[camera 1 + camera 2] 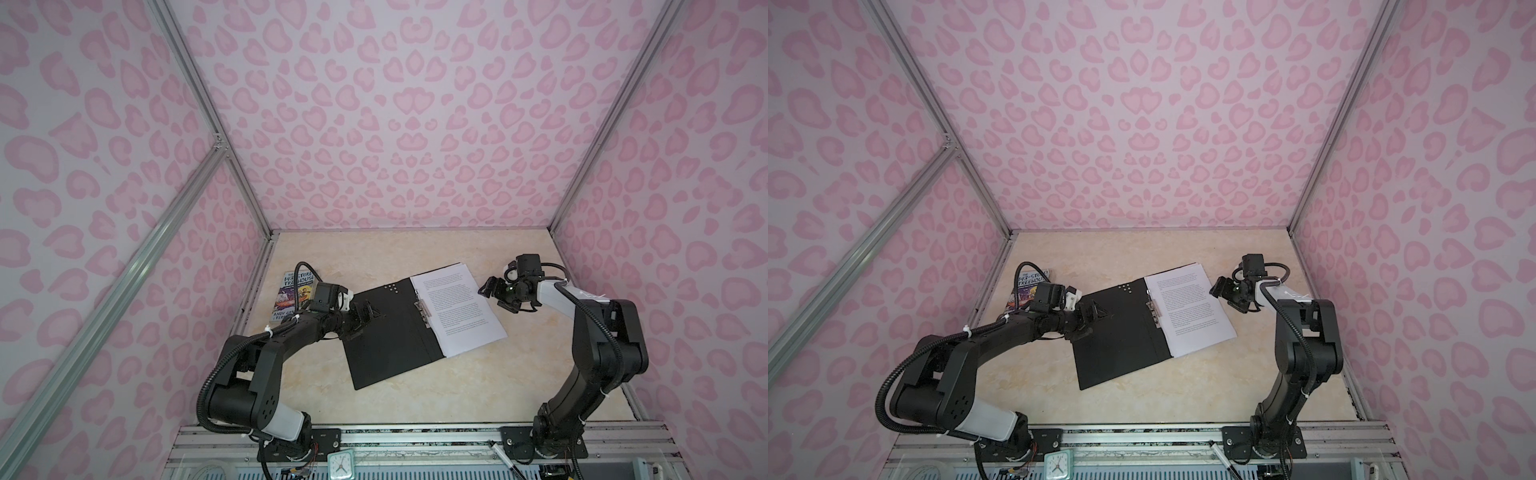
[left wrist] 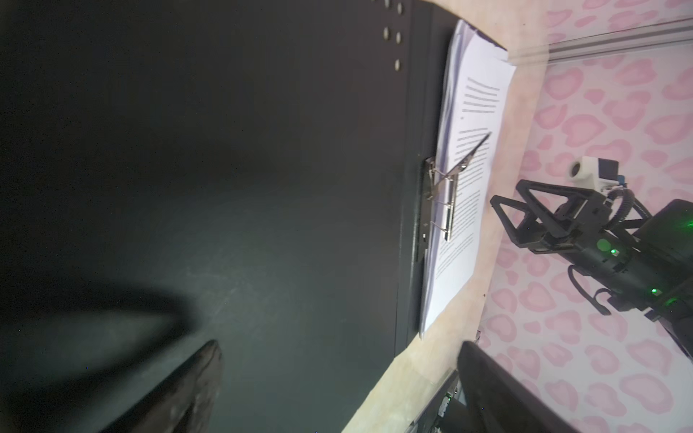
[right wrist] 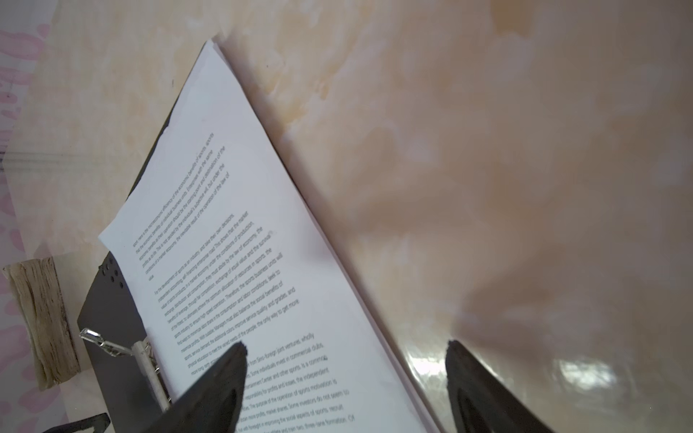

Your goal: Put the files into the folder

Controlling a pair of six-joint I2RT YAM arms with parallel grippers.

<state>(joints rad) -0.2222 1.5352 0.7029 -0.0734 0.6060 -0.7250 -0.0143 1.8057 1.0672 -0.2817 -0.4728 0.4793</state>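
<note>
Loading done, clamping pending.
White printed paper sheets (image 1: 457,316) lie in thin black folder (image 1: 386,345); left gripper (image 1: 360,321), right gripper (image 1: 495,296) spread, empty. Next judged: lower silver metal clip (image 1: 424,312).

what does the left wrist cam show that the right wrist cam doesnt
Left wrist only: the broad black cover of the folder, and the right hand seen from outside, open, beside the files. Right wrist only: the files' print close enough to read. Both: the files lying in the open folder by its metal clip, and the marbled table.
</note>
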